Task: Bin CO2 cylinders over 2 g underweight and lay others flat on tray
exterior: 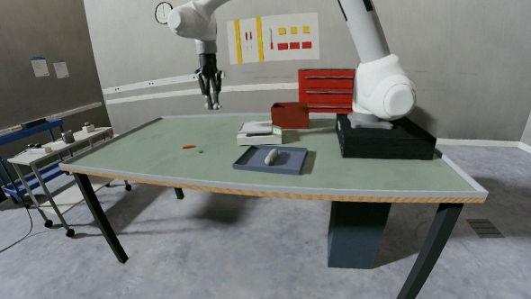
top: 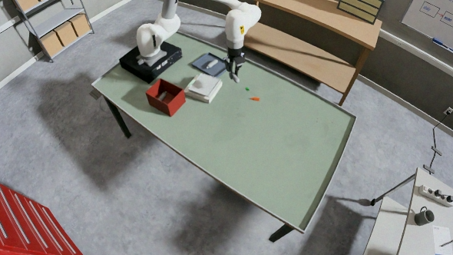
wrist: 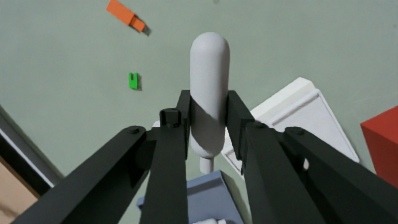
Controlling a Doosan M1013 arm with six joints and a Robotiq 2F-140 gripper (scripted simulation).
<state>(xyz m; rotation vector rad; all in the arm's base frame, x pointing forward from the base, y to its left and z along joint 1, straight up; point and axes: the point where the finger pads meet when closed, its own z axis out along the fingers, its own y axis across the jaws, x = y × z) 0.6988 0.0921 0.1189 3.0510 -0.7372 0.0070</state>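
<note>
My gripper is shut on a grey-white CO2 cylinder and holds it high above the green table; it also shows in the top view and the exterior view. The white scale lies below and to one side, also in the wrist view. A second cylinder lies flat in the blue-grey tray. The red scrap bin stands beside the scale with a cylinder inside.
A small orange piece and a small green piece lie on the table near the gripper. The arm's black base stands at the table's far corner. A wooden bench runs behind the table.
</note>
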